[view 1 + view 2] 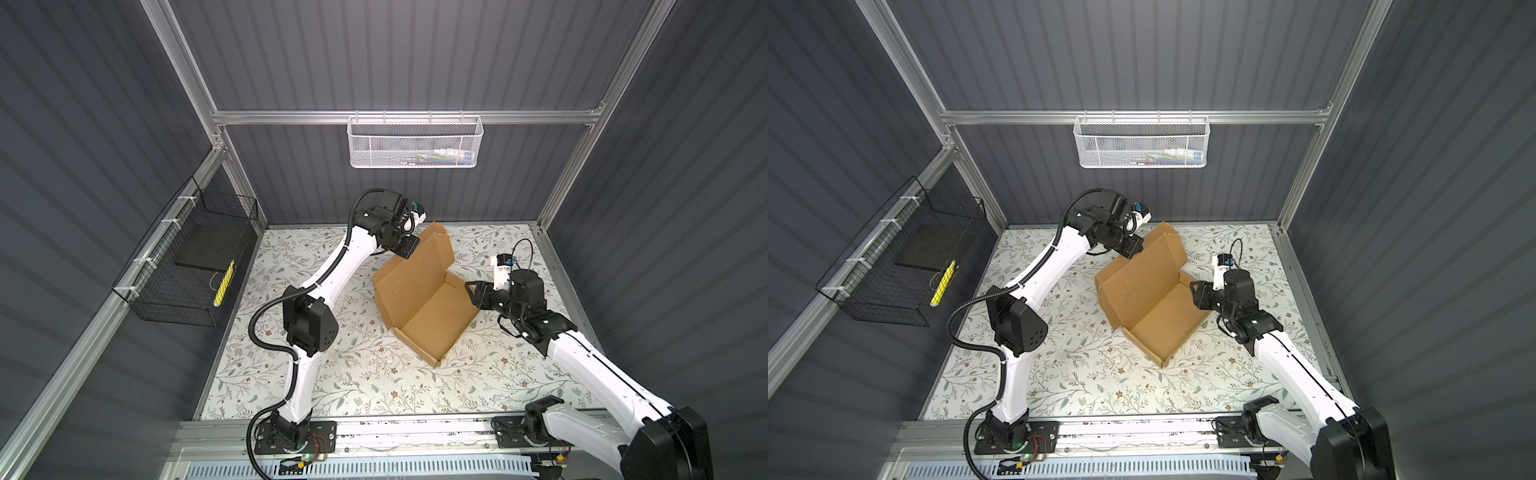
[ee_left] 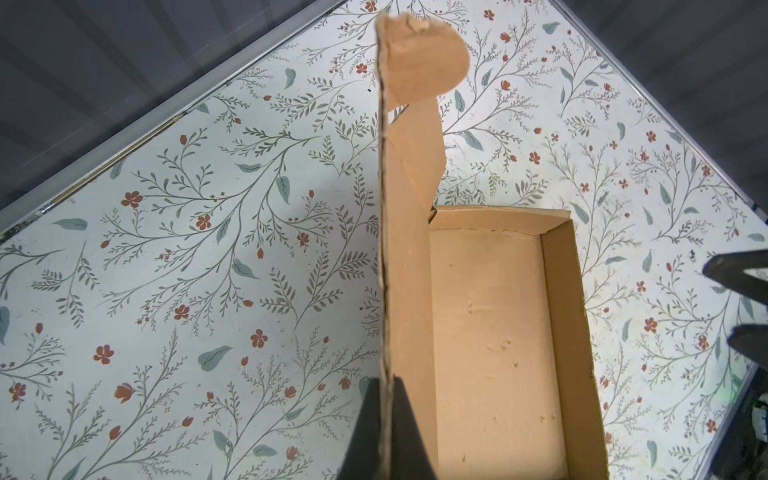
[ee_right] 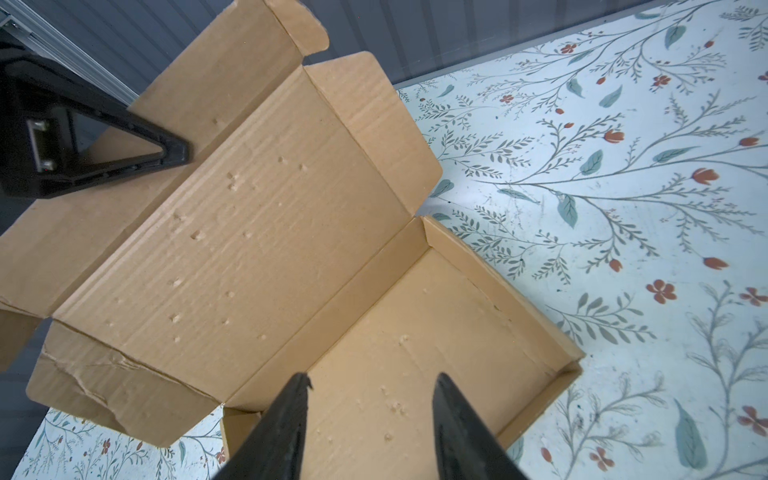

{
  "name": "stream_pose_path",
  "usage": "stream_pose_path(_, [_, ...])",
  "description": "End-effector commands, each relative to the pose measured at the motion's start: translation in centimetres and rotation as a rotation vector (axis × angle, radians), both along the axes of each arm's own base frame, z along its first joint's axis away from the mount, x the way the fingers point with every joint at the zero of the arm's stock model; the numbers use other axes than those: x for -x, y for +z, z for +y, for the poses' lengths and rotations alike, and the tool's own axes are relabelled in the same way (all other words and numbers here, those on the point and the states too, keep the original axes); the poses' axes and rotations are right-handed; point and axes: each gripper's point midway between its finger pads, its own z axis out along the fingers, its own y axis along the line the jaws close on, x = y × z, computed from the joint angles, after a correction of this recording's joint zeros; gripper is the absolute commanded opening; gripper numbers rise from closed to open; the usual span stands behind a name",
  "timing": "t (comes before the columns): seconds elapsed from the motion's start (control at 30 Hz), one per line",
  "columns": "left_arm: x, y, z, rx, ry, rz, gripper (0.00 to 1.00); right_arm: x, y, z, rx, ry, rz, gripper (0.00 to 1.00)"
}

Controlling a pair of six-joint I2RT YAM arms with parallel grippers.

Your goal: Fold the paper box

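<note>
Left claw (image 2: 386, 382) clenches the paper box (image 1: 432, 316) lid; right claw (image 3: 372, 376), released, overhangs its tray.

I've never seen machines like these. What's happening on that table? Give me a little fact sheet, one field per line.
setting: two robot arms over a flower-patterned table
object: paper box, brown cardboard, shallow tray formed, lid raised
left gripper: shut, pinching the lid's edge
right gripper: open, holding nothing, near the tray's edge
background: white mesh basket on the back rail; black wire basket on the left rail
</note>
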Motion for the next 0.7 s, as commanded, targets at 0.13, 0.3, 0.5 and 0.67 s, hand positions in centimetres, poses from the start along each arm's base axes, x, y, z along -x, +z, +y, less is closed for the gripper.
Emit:
stream_pose_path(0.13, [2.5,3.5,1.7,-0.052,-0.116,-0.109,0.00,-0.9,1.8,0.0,0.054,0.031,-0.051,0.54])
stream_pose_path(0.3, [3.0,4.0,2.0,-0.072,-0.176,-0.160,0.00,-1.8,2.7,0.2,0.103,0.063,-0.087,0.57])
stream_pose_path(0.5, [3.7,4.3,1.6,-0.070,-0.258,-0.187,0.00,-2.9,3.1,0.8,0.158,0.141,-0.117,0.59])
stream_pose_path(0.67, [4.3,4.5,1.1,-0.049,-0.322,-0.197,0.00,-3.6,3.1,0.5,0.185,0.180,-0.139,0.61])
